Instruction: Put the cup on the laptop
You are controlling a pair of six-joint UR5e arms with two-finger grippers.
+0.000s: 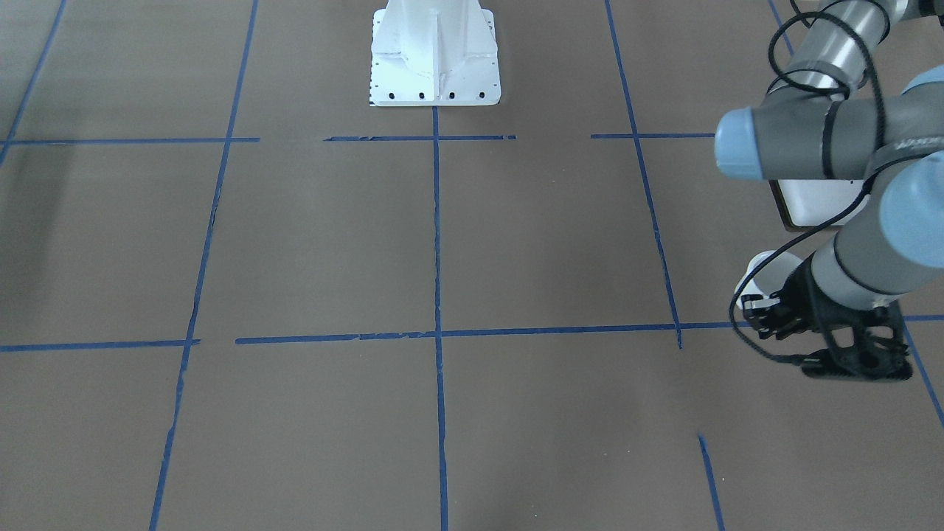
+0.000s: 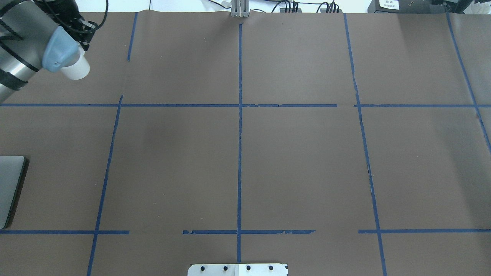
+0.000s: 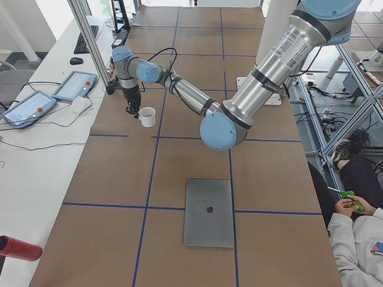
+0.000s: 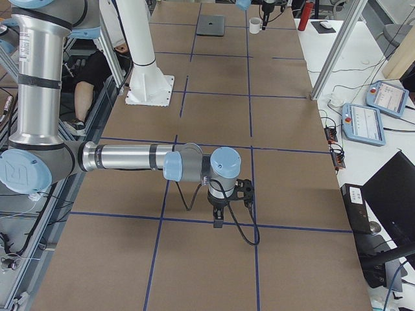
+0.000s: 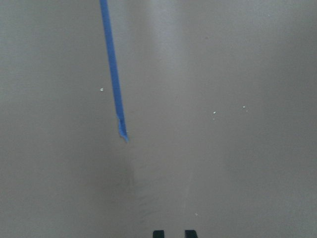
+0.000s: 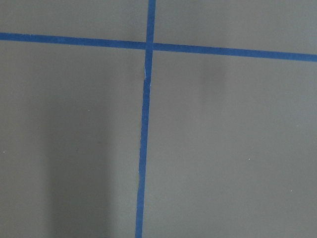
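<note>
- Brown paper covers the table (image 2: 299,153), and blue tape lines (image 2: 240,153) cut it into squares.
- The cup (image 3: 147,116) is at the far corner on the robot's left, held up in the left gripper (image 3: 130,109). In the overhead view a blue joint cap (image 2: 61,51) hides its rim.
- Of this gripper's fingertips (image 5: 157,233), only two black ends show in the wrist view, near each other. They pinch the cup.
- The laptop (image 3: 209,212) lies flat and closed, well apart from the cup, with a black apple logo (image 3: 209,209) on its lid.
- The right gripper (image 4: 219,219) points down near the table's other end. Whether its fingers are spread or pressed together, I cannot tell.
- On the side desk (image 3: 36,155) lie two pendants (image 3: 75,85) and a red cylinder (image 3: 18,248).
- The label (image 3: 288,43) on the arm's silver tube is too small to read.
</note>
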